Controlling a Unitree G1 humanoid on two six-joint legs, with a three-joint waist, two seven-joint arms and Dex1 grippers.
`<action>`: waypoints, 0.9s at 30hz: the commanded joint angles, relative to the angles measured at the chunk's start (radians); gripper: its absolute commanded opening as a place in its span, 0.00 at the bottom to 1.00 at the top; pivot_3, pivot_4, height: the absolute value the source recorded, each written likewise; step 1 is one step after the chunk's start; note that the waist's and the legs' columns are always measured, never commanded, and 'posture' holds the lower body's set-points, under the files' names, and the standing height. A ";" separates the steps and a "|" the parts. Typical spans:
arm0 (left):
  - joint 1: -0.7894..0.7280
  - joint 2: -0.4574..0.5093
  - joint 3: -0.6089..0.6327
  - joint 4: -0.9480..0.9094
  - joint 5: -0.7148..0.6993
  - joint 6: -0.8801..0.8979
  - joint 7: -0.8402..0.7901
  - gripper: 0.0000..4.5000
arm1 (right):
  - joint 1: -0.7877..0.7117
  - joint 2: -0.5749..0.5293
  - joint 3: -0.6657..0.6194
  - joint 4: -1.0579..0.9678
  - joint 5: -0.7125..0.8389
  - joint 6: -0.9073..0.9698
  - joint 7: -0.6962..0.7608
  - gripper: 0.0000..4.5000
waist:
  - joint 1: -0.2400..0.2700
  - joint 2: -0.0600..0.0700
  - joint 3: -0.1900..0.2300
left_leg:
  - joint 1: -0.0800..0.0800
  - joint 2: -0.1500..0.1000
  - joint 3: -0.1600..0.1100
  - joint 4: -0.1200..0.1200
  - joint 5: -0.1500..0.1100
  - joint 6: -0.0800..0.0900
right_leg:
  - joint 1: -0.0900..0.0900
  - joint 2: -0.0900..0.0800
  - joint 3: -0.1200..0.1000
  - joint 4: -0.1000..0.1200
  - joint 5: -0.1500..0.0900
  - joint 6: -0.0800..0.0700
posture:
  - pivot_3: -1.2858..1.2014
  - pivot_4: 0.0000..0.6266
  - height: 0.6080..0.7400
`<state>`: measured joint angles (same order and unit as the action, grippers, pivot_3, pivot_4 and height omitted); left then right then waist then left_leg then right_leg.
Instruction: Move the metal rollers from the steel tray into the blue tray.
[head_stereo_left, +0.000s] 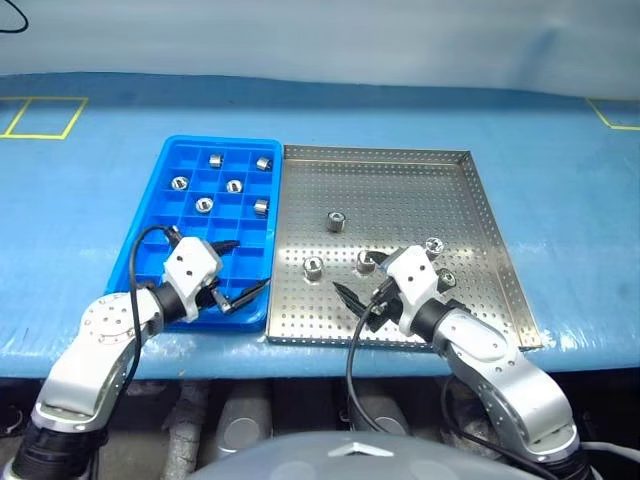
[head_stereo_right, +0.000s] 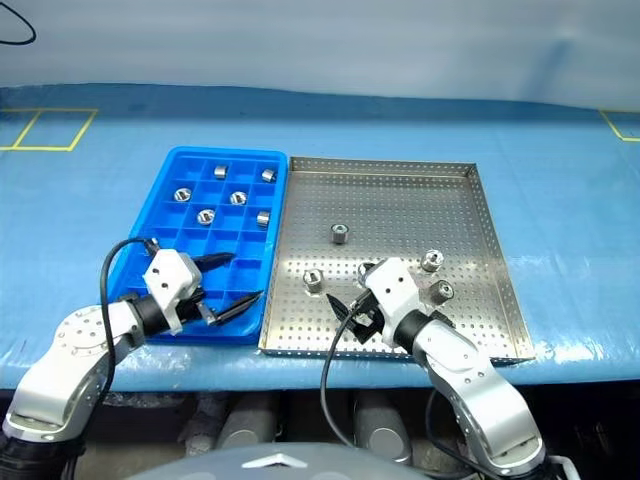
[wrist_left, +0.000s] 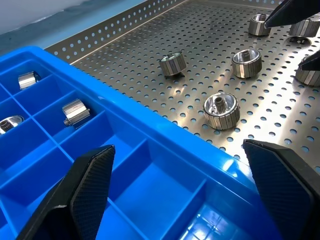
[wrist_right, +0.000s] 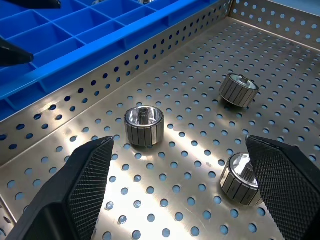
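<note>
Now, from the head cameras, I see the blue tray lying against the left side of the steel tray, their rims touching. Six metal rollers already sit in separate cells in the far half of the blue tray, and five stay on the perforated floor: one alone toward the middle and four nearer to me. My left gripper hangs wide open and empty over the near cells of the blue tray; my right gripper is also wide open and empty, low over the near part of the steel tray. In the left wrist view I look past the blue rim onto the steel floor, where a roller stands just behind the rim, so this arm has free cells under it and nothing to drop. In the right wrist view one roller stands upright between the lines of my two fingers, a little beyond the tips, and a second one lies close to the right finger. I judge the next pick belongs to the right arm: I should go forward and down so the pads take the upright roller on its ribbed sides, keeping the right finger from pushing its neighbour, then close gently because such a shiny piece may slip or roll.
</note>
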<state>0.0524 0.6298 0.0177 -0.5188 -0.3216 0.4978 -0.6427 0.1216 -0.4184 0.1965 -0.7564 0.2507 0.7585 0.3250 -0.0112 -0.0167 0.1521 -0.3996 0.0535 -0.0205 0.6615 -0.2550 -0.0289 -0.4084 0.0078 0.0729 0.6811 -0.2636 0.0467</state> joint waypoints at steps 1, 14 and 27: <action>-0.110 -0.001 -0.039 0.019 -0.009 0.048 -0.014 1.00 | 0.000 -0.015 -0.058 -0.066 0.006 0.013 -0.006 1.00 | 0.000 0.000 0.000 | 0.000 0.000 0.000 0.000 0.000 0.000 | 0.000 0.000 0.000 0.000 0.000 0.000 | 0.52 0.24 1.00; -0.595 -0.032 -0.437 0.418 0.173 0.035 -0.278 1.00 | 0.102 -0.031 -0.150 -0.137 0.015 0.034 -0.024 1.00 | -0.037 0.000 0.000 | -0.001 -0.001 0.000 0.000 0.000 0.000 | 0.000 0.001 0.001 -0.001 0.002 0.003 | 0.49 0.24 1.00; -0.729 -0.021 -0.538 0.567 0.245 -0.037 -0.520 1.00 | 0.125 -0.001 -0.118 -0.143 -0.001 0.023 -0.067 1.00 | -0.060 0.000 0.000 | -0.002 -0.001 0.000 0.000 0.000 0.001 | -0.001 0.001 0.001 -0.001 0.001 0.002 | 0.48 0.24 1.00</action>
<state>-0.6612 0.5925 -0.5263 0.0703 -0.0784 0.4859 -1.1187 0.2440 -0.4255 0.0766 -0.8525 0.2525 0.7972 0.2617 -0.0711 -0.0165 0.1521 -0.4014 0.0528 -0.0209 0.6616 -0.2553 -0.0280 -0.4094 0.0090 0.0743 0.6804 -0.2622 0.0491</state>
